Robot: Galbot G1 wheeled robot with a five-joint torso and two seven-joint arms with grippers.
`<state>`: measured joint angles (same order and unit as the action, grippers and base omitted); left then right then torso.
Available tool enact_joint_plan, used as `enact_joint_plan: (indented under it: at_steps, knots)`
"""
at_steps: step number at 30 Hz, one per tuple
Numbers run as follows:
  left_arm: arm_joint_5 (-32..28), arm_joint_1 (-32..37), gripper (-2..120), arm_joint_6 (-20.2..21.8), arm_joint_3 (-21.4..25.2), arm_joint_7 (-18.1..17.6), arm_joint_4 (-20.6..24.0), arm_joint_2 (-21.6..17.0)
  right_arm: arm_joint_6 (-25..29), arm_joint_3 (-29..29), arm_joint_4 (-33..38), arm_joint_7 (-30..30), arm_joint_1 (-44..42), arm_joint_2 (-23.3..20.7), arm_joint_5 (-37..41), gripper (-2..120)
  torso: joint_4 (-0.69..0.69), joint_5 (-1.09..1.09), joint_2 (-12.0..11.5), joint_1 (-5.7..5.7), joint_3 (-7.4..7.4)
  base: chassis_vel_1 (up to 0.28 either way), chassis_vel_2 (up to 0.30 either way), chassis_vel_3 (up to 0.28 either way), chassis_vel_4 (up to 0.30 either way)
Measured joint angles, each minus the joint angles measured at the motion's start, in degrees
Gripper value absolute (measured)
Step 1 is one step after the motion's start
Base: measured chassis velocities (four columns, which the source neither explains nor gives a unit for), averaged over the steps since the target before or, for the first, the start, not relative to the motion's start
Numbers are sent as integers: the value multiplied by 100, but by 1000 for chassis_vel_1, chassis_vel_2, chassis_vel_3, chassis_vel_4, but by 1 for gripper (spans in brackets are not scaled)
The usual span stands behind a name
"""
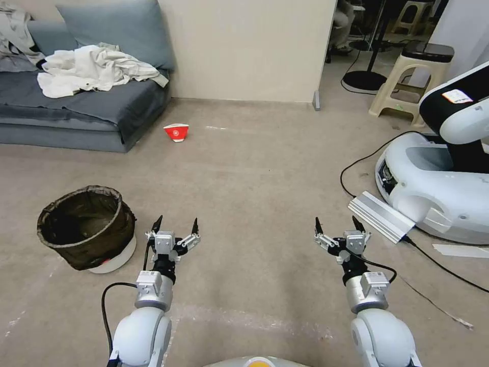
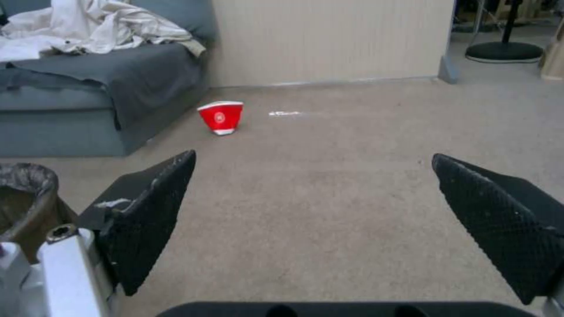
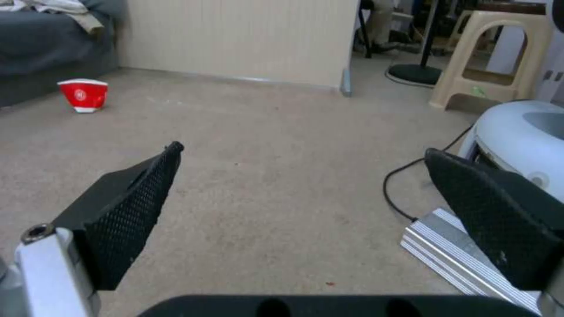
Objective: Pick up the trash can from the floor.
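The trash can (image 1: 87, 228) stands upright on the floor (image 1: 244, 168) at the near left, a small round white bin lined with a dark bag folded over its rim. Its bag edge (image 2: 26, 193) also shows in the left wrist view. My left gripper (image 1: 176, 224) hovers just to the right of the can, open and holding nothing, apart from it. My right gripper (image 1: 336, 225) hangs open farther right over bare carpet. Both point forward, fingers spread wide.
A small red-and-white paper bowl (image 1: 176, 132) lies ahead near a grey sofa (image 1: 86, 102) with crumpled cloth. Another robot's white base (image 1: 438, 188), a ribbed aluminium bar (image 1: 381, 216) and black cables sit at the right. A beige stool (image 1: 407, 81) stands behind.
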<state>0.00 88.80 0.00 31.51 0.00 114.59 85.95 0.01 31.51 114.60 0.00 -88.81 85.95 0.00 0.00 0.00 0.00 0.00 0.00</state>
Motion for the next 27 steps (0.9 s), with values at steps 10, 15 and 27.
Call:
enact_joint_plan:
  at_steps: [10, 15, 27]
  knots:
    - [0, 0, 100, 0, 0, 0, 0, 0, 0, 0, 0, 0, 0, 0, 0, 100, 0, 0, 0, 0, 0, 0, 0, 0, 0]
    - [0, 0, 100, 0, 0, 0, 0, 0, 0, 0, 0, 0, 0, 0, 0, 100, 0, 0, 0, 0, 0, 0, 0, 0, 0]
    - [0, 0, 100, 0, 0, 0, 0, 0, 0, 0, 0, 0, 0, 0, 0, 100, 0, 0, 0, 0, 0, 0, 0, 0, 0]
